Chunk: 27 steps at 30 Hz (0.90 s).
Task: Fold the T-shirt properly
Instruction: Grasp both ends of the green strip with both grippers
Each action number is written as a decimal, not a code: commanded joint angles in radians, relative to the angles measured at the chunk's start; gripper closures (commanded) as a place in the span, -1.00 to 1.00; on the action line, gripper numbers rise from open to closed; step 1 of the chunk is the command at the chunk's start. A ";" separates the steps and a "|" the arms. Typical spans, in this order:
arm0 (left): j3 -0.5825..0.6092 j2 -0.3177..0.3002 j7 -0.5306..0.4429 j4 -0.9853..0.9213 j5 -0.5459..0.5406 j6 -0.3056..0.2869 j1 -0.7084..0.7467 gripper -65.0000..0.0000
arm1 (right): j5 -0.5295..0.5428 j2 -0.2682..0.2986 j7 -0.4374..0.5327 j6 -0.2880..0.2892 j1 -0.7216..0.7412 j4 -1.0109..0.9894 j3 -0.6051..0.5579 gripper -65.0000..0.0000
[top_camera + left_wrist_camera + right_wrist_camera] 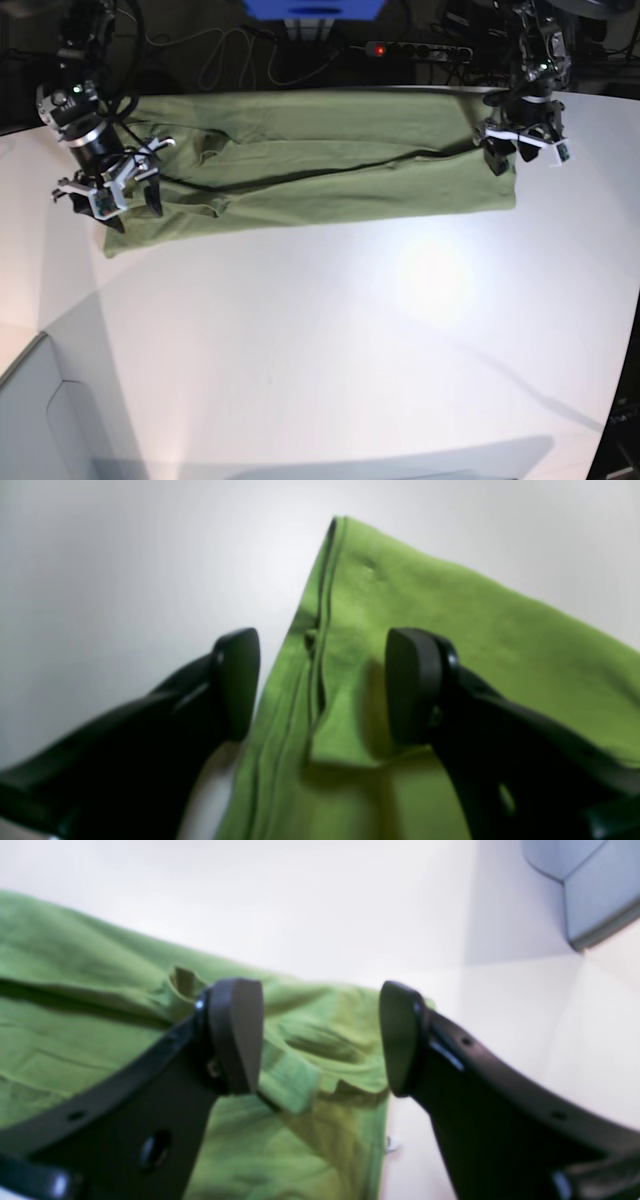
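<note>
The green T-shirt [320, 170] lies flat as a long folded band across the far part of the white table [400, 350]. My left gripper [512, 160] hovers over its right end. In the left wrist view the left gripper [325, 680] is open, one finger over the cloth [450, 610] and the other over bare table beside the hemmed edge. My right gripper [130, 210] is at the shirt's left end. In the right wrist view the right gripper [317, 1037] stands open above a rumpled sleeve of the T-shirt [75, 990], holding nothing.
A power strip [415, 48] with a red light, cables and a blue object [315, 8] sit beyond the table's far edge. A grey panel [40, 420] stands at the near left corner and shows as the grey panel [595, 885] in the right wrist view.
</note>
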 commanded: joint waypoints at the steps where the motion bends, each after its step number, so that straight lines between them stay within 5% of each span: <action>1: -0.005 -0.012 -0.019 0.000 -0.004 0.001 0.002 -0.17 | 0.009 0.010 0.001 0.009 0.015 0.017 -0.015 -0.08; 6: -0.005 -0.012 -0.019 -0.015 -0.002 0.001 0.002 -0.17 | 0.008 0.030 -0.128 0.009 0.068 0.013 -0.115 -0.08; 16: -0.007 -0.012 -0.019 -0.017 0.005 0.001 0.002 -0.17 | 0.006 0.033 -0.138 0.011 0.124 -0.130 -0.244 -0.08; 22: -0.008 -0.012 -0.019 -0.017 0.005 0.001 0.002 -0.17 | 0.004 0.032 -0.140 0.158 0.056 -0.116 -0.265 -0.08; 27: -0.005 -0.012 -0.019 -0.017 0.005 0.001 -0.001 -0.17 | 0.004 0.035 -0.140 0.184 -0.040 -0.009 -0.264 -0.07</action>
